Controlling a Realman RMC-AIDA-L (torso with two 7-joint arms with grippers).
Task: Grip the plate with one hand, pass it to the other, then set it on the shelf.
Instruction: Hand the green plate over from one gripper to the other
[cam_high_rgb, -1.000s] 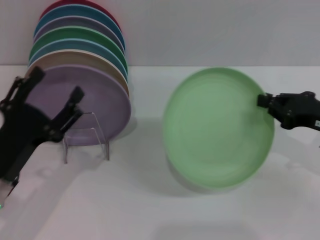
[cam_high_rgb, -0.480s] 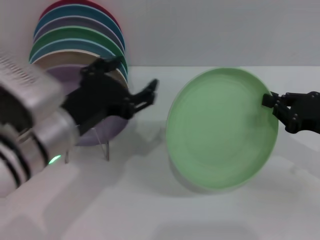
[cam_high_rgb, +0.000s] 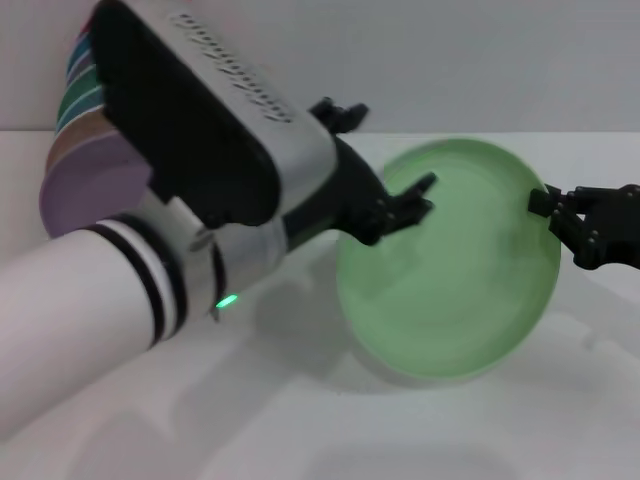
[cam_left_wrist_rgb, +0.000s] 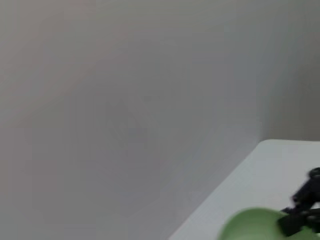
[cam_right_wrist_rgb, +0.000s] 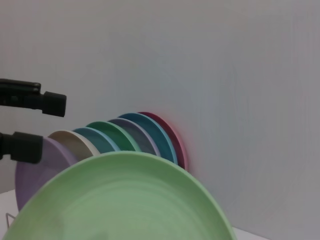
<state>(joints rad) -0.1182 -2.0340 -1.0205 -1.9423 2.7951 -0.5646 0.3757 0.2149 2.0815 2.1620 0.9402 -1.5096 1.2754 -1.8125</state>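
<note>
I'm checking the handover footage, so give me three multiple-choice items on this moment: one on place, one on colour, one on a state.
1. Where does the right gripper hold the plate?
A. its rim on the robot's right
B. its centre
C. its underside

2. Colour of the held plate?
A. lilac
B. pale mint green
C. dark blue

3. The left gripper fingers are:
A. shut on the plate
B. open beside the plate's rim
C. out of sight

Answers: 1 A, fingers pinch that rim; 2 B, plainly mint; 3 B, fingers spread apart.

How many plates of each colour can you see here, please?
mint plate: 1
lilac plate: 1
cream plate: 1
teal plate: 1
green plate: 1
purple plate: 1
blue plate: 1
red plate: 1
Total: 8
</note>
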